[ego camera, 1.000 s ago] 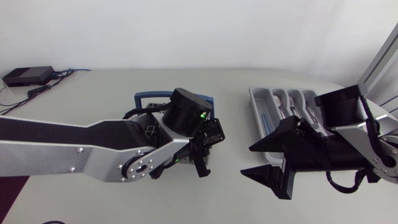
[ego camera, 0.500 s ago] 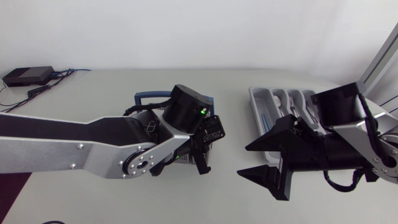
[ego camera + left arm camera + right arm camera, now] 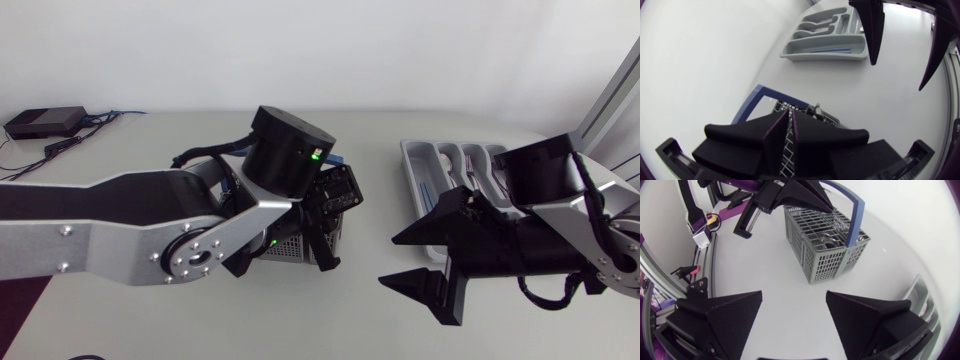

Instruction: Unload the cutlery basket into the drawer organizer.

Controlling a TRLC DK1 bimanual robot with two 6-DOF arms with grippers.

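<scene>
Right wrist view, basket (image 3: pixel 816 242) ahead of gripper (image 3: pixel 794 295)

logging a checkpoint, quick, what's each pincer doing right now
left pincer: closed, nothing visibly held
right pincer: open, empty

The right tool (image 3: pixel 792 311) holds its 2 black wedge fingers wide apart, with only bare white worktop (image 3: pixel 790 275) between them. Ahead, at about 1 o'clock from it, the grey mesh cutlery basket (image 3: pixel 815 255) stands upright. A blue handle (image 3: pixel 857 215) arches over it, and a shiny metal piece (image 3: pixel 827 240) lies inside. At 12 o'clock the left tool (image 3: pixel 826 206) hangs with its tips over the basket's far rim. At 3 o'clock a corner of the drawer organizer (image 3: pixel 922 297) shows.
</scene>
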